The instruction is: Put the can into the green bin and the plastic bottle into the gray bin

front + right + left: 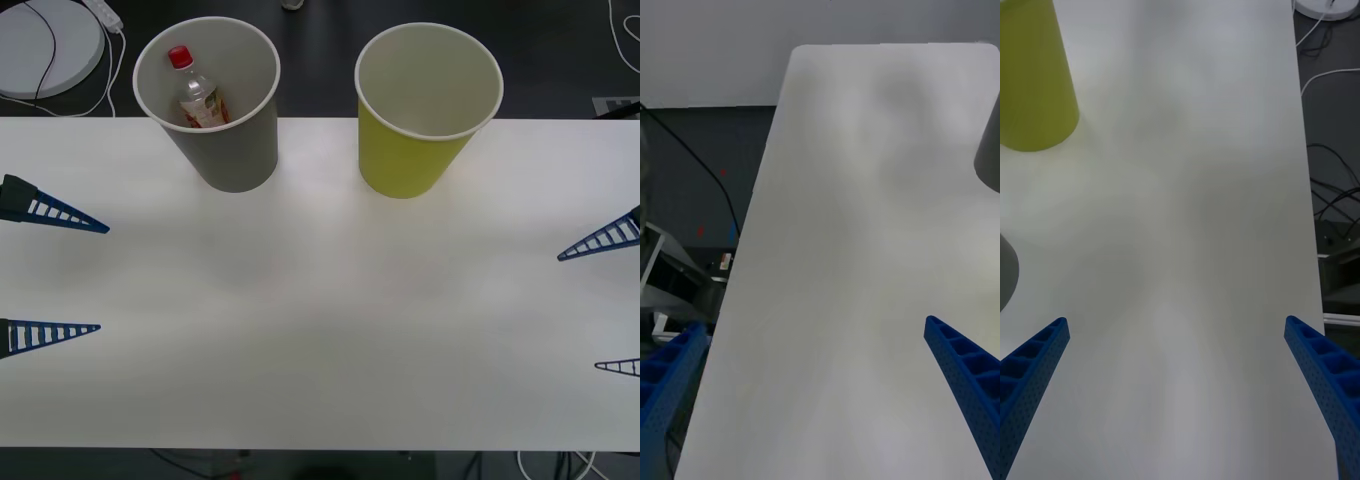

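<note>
With the plastic bottle (198, 95) already standing inside the gray bin (235, 150) at far left, I see no can in the green bin (405, 160), while my left gripper (100, 277) and right gripper (577, 311) wait spread wide and empty at the table (320, 330) edges.

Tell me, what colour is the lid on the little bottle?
Red. The plastic bottle shows best in the front view, inside the gray bin.

Left gripper (102, 277) and right gripper (577, 312): blue tapered fingers (1030, 375), ribbed lattice of slots along each, narrowing to points; dark mounts at the left bases.
</note>
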